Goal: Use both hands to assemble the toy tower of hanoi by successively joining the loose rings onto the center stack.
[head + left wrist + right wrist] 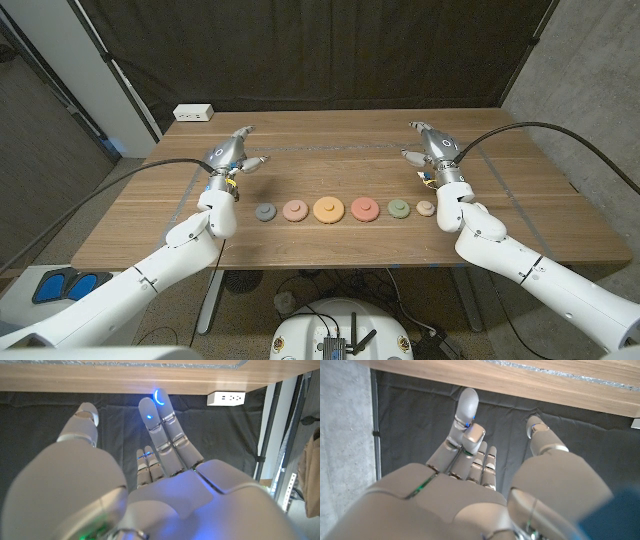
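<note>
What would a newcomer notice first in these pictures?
First, the row of six round rings across the table's middle, with the large orange ring at its centre and the small grey ring at the robot's left end. Next, the left robot hand and right robot hand, both open and empty, one beyond each end of the row.
</note>
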Controlling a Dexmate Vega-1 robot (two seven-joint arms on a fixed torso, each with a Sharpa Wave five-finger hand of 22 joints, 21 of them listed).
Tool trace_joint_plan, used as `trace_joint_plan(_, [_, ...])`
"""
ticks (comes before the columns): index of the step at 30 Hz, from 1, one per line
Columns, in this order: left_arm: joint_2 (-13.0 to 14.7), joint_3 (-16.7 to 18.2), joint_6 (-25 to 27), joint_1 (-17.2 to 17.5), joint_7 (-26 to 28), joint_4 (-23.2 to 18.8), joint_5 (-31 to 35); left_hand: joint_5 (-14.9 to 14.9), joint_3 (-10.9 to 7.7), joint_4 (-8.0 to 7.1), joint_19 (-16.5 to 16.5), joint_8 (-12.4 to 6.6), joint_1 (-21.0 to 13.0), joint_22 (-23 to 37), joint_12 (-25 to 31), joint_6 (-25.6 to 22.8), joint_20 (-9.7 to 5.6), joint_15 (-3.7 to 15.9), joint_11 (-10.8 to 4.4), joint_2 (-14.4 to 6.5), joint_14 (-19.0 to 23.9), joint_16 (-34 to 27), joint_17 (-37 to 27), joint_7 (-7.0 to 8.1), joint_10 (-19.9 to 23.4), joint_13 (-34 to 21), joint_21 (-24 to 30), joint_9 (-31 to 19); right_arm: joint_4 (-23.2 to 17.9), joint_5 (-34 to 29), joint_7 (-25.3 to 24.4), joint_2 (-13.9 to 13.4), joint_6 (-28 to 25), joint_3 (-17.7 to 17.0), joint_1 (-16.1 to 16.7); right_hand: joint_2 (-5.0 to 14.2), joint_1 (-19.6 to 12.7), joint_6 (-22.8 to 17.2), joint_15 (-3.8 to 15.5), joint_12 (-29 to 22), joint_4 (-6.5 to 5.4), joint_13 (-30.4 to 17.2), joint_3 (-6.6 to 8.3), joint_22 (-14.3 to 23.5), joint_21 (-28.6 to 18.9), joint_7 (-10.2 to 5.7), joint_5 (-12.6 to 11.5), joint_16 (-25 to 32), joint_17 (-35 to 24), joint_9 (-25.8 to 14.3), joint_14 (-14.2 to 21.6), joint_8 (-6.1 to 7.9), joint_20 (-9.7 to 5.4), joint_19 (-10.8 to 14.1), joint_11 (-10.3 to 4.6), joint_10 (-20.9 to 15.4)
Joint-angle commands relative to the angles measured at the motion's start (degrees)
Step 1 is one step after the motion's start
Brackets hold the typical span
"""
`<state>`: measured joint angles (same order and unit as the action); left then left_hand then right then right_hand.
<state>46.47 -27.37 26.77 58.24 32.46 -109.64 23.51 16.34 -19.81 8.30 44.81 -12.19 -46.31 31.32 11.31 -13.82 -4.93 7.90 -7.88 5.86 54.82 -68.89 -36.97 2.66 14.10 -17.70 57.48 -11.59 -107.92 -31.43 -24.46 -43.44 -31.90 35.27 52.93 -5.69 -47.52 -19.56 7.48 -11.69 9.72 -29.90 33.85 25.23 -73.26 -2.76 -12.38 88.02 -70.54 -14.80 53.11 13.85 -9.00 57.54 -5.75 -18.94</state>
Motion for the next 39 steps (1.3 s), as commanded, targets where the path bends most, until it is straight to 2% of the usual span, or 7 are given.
trace_joint_plan(1, [4.28, 0.0, 5.97, -1.55, -13.48, -4.67, -4.03, 0.18, 0.38, 0.13, -0.44, -0.16, 0.4, -0.12, 0.18, -0.21, -5.62, 4.55, 0.74, -0.44, -0.81, -0.34, 0.27, -0.59, 0.11, -0.36, 0.35, -0.31, -4.84, 3.83, 8.65, -4.01, -1.37, -1.06, -0.39, -0.08, -1.01, -0.37, 4.7, -0.55, 0.18, -0.4, 0.33, 0.07, -0.12, 0.11, -0.34, 0.5, -0.19, -0.33, -0.5, 0.23, -3.41, -0.24, -0.6, -0.04])
trace_joint_plan(4, [4.9, -0.75, 7.6, -2.06, -14.66, -5.54, -3.6, 0.24, 0.48, 0.14, -0.39, -0.4, 0.4, -0.23, 0.49, -0.81, -5.57, 4.55, 0.63, -0.72, -0.98, -0.48, 0.37, -0.82, 0.73, -0.43, 0.54, -0.33, -5.35, 5.0, 10.3, -5.46, -0.02, -1.4, -0.4, -0.12, -1.18, 0.55, 4.66, -0.55, 0.16, -0.57, 0.34, -0.02, -0.18, -0.23, -0.43, 0.45, -0.15, -0.38, -0.89, -0.12, -3.37, -0.58, -0.64, 0.08])
trace_joint_plan(8, [5.8, -1.27, 9.59, -2.53, -16.58, -7.06, -3.65, 0.3, 0.62, 0.2, -0.45, -0.75, 0.36, -0.37, 0.79, -1.79, -5.63, 4.56, 1.08, -0.98, -1.15, -0.69, 0.47, -1.19, 1.44, -0.51, 0.74, -0.34, -8.49, 3.35, 17.3, -7.34, -5.74, 0.48, -2.29, -0.34, -1.17, 1.84, 4.58, -0.1, 0.05, -0.81, 0.27, -0.49, 0.03, 0.41, -0.58, 0.16, -0.06, -0.36, -1.95, -0.63, -3.32, -1.55, -0.3, 1.45])
trace_joint_plan(10, [6.38, -1.38, 10.16, -2.89, -17.85, -7.66, -4.09, 0.33, 0.69, 0.24, -0.44, -0.8, 0.34, -0.43, 0.82, -1.98, -5.62, 4.56, 1.25, -1.05, -1.04, -0.97, 0.31, -1.55, 1.52, -0.54, 0.84, -0.34, -9.71, 2.2, 20.78, -7.19, -10.27, 1.91, -3.71, -0.36, -1.16, 2.48, 4.58, 0.07, -0.04, -0.96, 0.23, -0.7, -0.05, 0.55, -0.65, -0.51, 0.44, -0.34, -3.15, -0.87, -3.33, -1.86, 0.08, 2.14])
trace_joint_plan(21, [9.11, -3.5, 12.07, -6.32, -25.26, -9.41, -5.55, 0.51, 0.99, 0.54, -0.48, -0.2, -0.06, -0.8, 0.42, -0.89, -5.68, 4.59, 3.48, -1.44, -1.46, -1.47, 0.57, -2.9, 0.7, -0.51, 1.4, -0.32, -11.81, 0.76, 29.49, -8.93, -16.74, 6.02, -8.22, -0.07, -1.41, 1.78, 4.65, -0.23, -0.13, -1.18, 0.2, -1.31, 0.01, 0.87, -0.77, -0.6, 0.33, -0.44, -3.86, -0.48, -3.33, -2.44, 0.34, 1.76])
trace_joint_plan(32, [10.45, -5.12, 14.35, -8.49, -29.62, -10.04, -6.73, 0.61, 1.18, 0.63, -0.3, -0.43, -0.35, -1.07, 0.68, -1.65, -6.04, 4.6, 3.81, -1.75, -1.61, -1.81, 0.83, -3.31, 1.46, -0.41, 1.86, -0.3, -12.59, 1.76, 31.47, -9.79, -18.29, 6.98, -9.64, 0.58, -1.23, 0.76, 4.69, -0.49, -0.46, -1.44, -0.11, -2.1, -0.2, 0.97, -0.89, -1.26, 0.79, -0.55, -5.05, -0.01, -3.3, -2.7, 0.49, 1.29])
trace_joint_plan(39, [10.72, -4.0, 14.44, -6.49, -26.67, -10.81, -7.63, 0.63, 1.44, 0.6, 0.23, -0.74, -0.32, -1.33, 1.06, -2.72, -6.32, 4.62, 4.15, -1.93, -1.41, -2.2, 1.03, -3.62, 2.7, -0.32, 2.35, -0.28, -12.55, 2.84, 31.48, -10.06, -17.81, 7.17, -9.81, 0.85, -1.16, 0.16, 4.71, -0.66, -0.53, -1.57, -0.34, -2.34, -0.53, 1.22, -0.97, -0.98, 0.58, -0.52, -4.88, 0.2, -3.3, -2.52, 0.51, 0.86])
